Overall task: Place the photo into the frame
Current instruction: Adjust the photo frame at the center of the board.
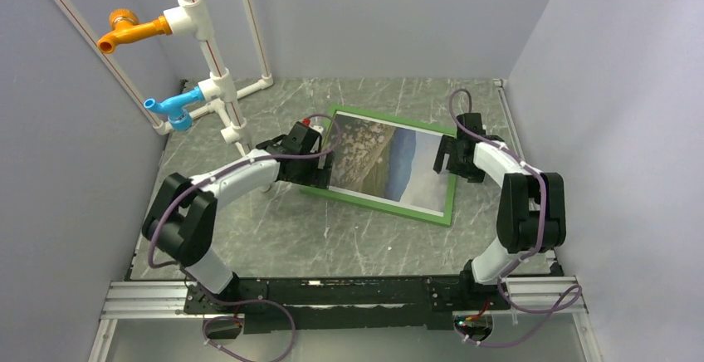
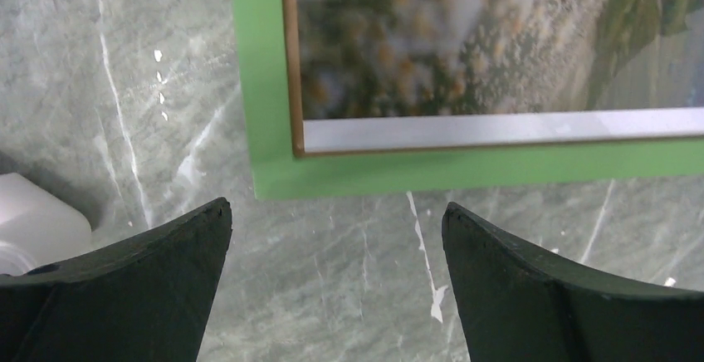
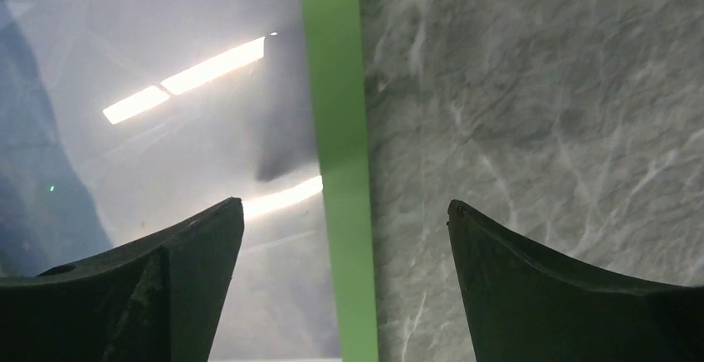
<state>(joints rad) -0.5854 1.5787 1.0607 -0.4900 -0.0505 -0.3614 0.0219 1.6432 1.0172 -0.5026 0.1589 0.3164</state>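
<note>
The frame (image 1: 378,207) lies flat on the marble table, green face up. The photo (image 1: 386,158) of meadow, hills and pale sky sits inside it. My left gripper (image 1: 320,150) is at the frame's left end. In the left wrist view it (image 2: 336,212) stands open over bare table, just short of the green corner (image 2: 274,171) and the photo's white border (image 2: 498,129). My right gripper (image 1: 444,158) is at the right end. In the right wrist view it (image 3: 344,208) is open, straddling the green edge (image 3: 336,129), with nothing held. The photo (image 3: 166,63) shows light glare there.
A white pipe rack stands at the back left with an orange tap (image 1: 133,31) and a blue tap (image 1: 170,106). Its white foot (image 2: 33,225) is close to my left finger. Grey walls enclose the table on three sides.
</note>
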